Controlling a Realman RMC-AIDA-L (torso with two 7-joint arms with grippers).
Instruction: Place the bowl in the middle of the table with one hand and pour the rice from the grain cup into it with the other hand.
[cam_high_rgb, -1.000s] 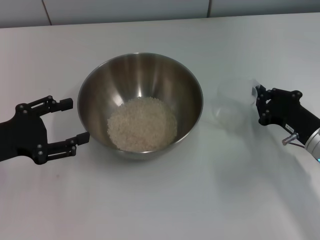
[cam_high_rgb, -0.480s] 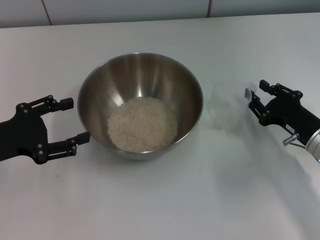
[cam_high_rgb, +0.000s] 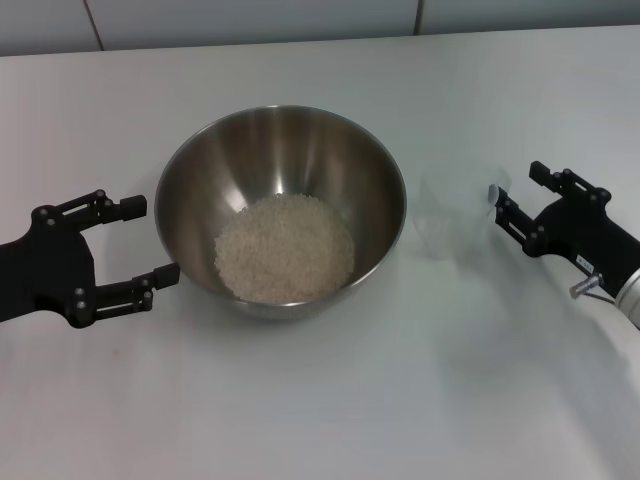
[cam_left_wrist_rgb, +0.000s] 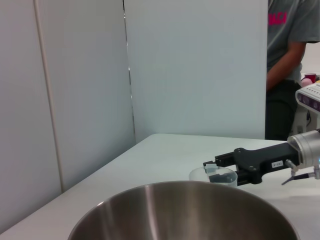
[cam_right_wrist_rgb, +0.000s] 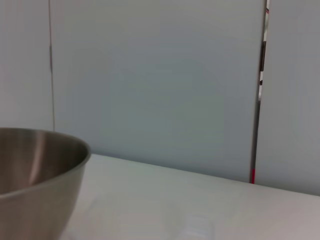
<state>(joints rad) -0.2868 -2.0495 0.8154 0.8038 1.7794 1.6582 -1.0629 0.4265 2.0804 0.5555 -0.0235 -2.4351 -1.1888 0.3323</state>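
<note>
Rice (cam_high_rgb: 285, 248) poured, my right pincer (cam_high_rgb: 514, 196) stands released beside the empty grain cup (cam_high_rgb: 452, 219) just right of the bowl: light, slippery plastic, best gripped mid-wall; my left pincer (cam_high_rgb: 140, 240) gapes beside the bowl (cam_high_rgb: 280, 212).

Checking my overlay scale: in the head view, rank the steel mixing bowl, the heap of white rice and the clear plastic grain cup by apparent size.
1. The round stainless-steel bowl, clearly widest.
2. The pale rice heap inside it.
3. The small transparent grain cup, standing on the white table beside the bowl.
</note>
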